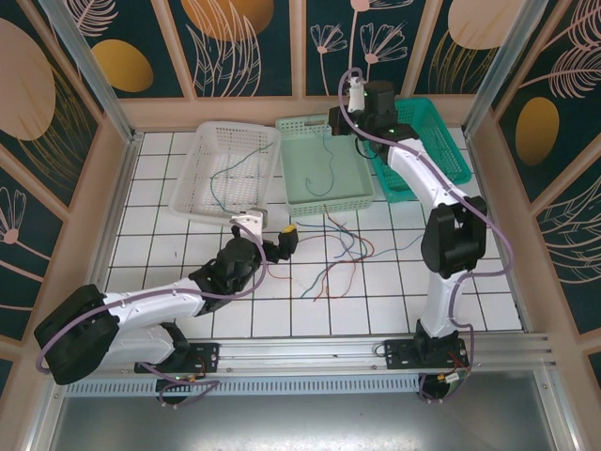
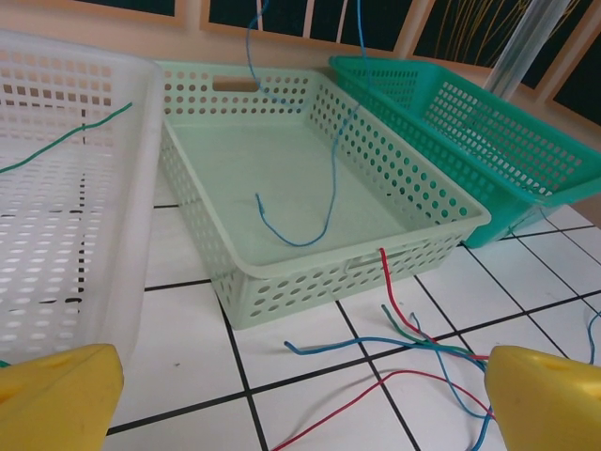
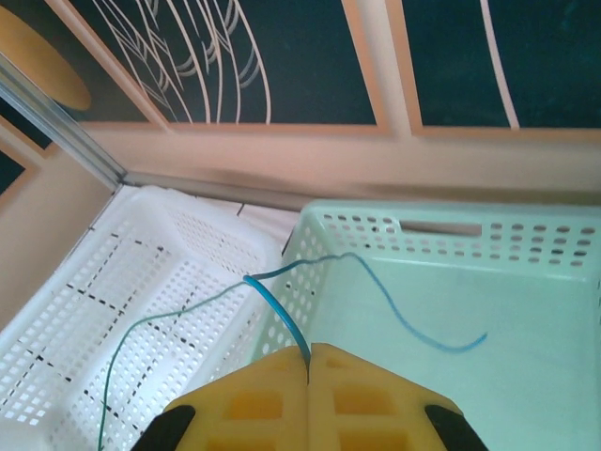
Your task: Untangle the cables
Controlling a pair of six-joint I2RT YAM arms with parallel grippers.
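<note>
Where the right tool (image 3: 310, 362) hangs above the pale green basket (image 3: 526, 235), I see its yellow pads pressed together on a blue cable (image 3: 254, 279). The cable droops from the pinch, and its free end rests on that basket's floor. Left of the pale green basket stands a white basket (image 1: 188, 169) with a green cable (image 1: 235, 174) lying inside. To its right stands a darker teal basket (image 1: 449, 141). On the desk (image 1: 488, 282) just in front of the pale green basket lie the remaining cables (image 1: 333, 254). These are red, blue and green strands crossing one another, and one red end reaches the basket's front wall. The left tool (image 1: 289, 240) sits low at the near-left of that tangle, facing the basket. I read its jaws as spread wide with nothing between them.
</note>
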